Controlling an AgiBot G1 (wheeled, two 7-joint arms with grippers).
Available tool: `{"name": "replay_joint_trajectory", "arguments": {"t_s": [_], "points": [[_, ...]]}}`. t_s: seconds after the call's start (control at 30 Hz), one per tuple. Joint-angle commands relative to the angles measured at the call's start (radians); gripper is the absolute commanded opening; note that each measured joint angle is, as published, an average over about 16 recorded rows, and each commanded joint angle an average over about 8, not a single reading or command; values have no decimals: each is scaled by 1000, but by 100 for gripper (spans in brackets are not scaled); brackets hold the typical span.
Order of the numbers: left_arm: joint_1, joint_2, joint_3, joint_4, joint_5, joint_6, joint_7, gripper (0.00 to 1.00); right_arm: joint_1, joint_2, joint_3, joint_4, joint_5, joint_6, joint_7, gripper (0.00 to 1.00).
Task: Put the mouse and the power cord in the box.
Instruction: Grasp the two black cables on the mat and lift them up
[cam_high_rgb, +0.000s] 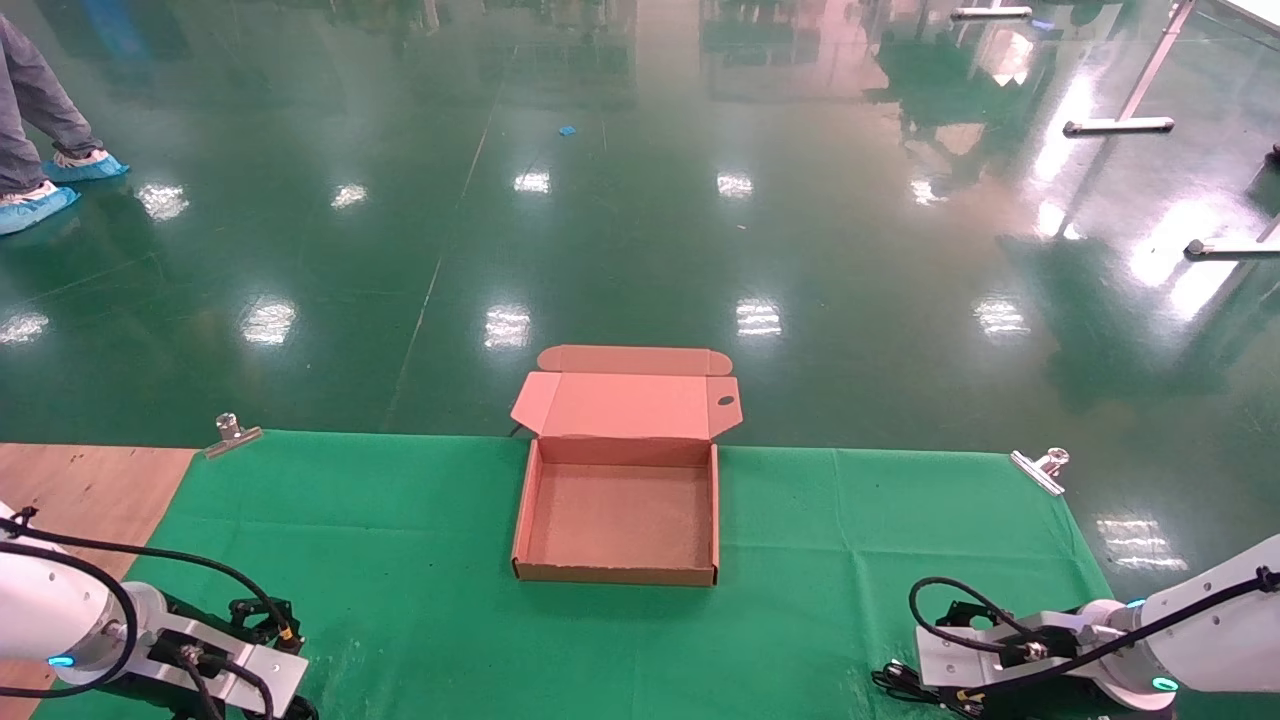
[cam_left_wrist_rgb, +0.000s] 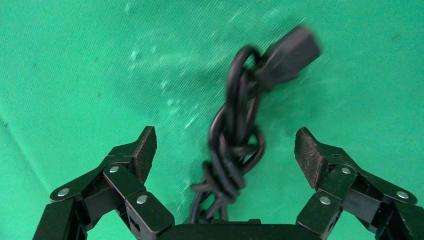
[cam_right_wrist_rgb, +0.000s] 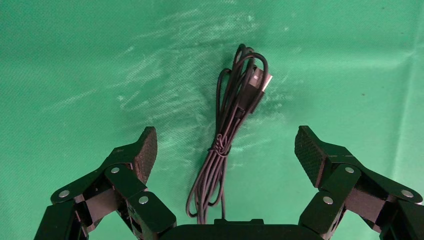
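Observation:
The box (cam_high_rgb: 620, 520) lies open and empty in the middle of the green cloth, its lid (cam_high_rgb: 625, 405) folded back past the table's far edge. My left gripper (cam_left_wrist_rgb: 225, 137) hangs open over the power cord (cam_left_wrist_rgb: 232, 145), a twisted black bundle lying between the spread fingers with its chunky plug (cam_left_wrist_rgb: 290, 57) beyond them. My right gripper (cam_right_wrist_rgb: 225, 135) is also open, above a tied bundle of thin cord (cam_right_wrist_rgb: 220, 150) ending in a USB plug (cam_right_wrist_rgb: 260, 82). The mouse body is out of view. In the head view both arms sit low at the near corners, left (cam_high_rgb: 265, 620) and right (cam_high_rgb: 960, 620).
The green cloth (cam_high_rgb: 400, 560) is held by metal clips at the far left (cam_high_rgb: 232, 433) and far right (cam_high_rgb: 1040, 468). Bare wood (cam_high_rgb: 80, 490) shows at the left. A person's feet in blue covers (cam_high_rgb: 40, 195) stand on the floor beyond.

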Motion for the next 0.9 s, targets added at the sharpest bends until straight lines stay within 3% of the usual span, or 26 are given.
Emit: {"name": "replay_joint_trajectory", "arguments": {"t_s": [0.03, 0.23, 0.27, 0.47, 0.5, 0.53, 0.9], "points": [[4, 1, -2, 11, -2, -24, 7, 100, 2, -10, 2, -32, 5, 8, -21, 100], [11, 5, -2, 23, -1, -94, 17, 98, 16, -31, 7, -110, 17, 23, -74, 98], [12, 6, -3, 25, -2, -101, 18, 90, 19, -33, 9, -122, 19, 25, -83, 90], [16, 6, -9, 35, -11, -112, 31, 15, 39, -47, 17, -188, 33, 34, -126, 15], [15, 5, -10, 36, -12, -109, 34, 4, 42, -49, 18, -198, 34, 35, -132, 5], [14, 5, -11, 38, -14, -104, 37, 0, 45, -51, 19, -208, 36, 36, -138, 0], [-2, -9, -18, 49, -23, -55, 68, 0, 70, -70, 23, -288, 43, 41, -194, 0]]}}
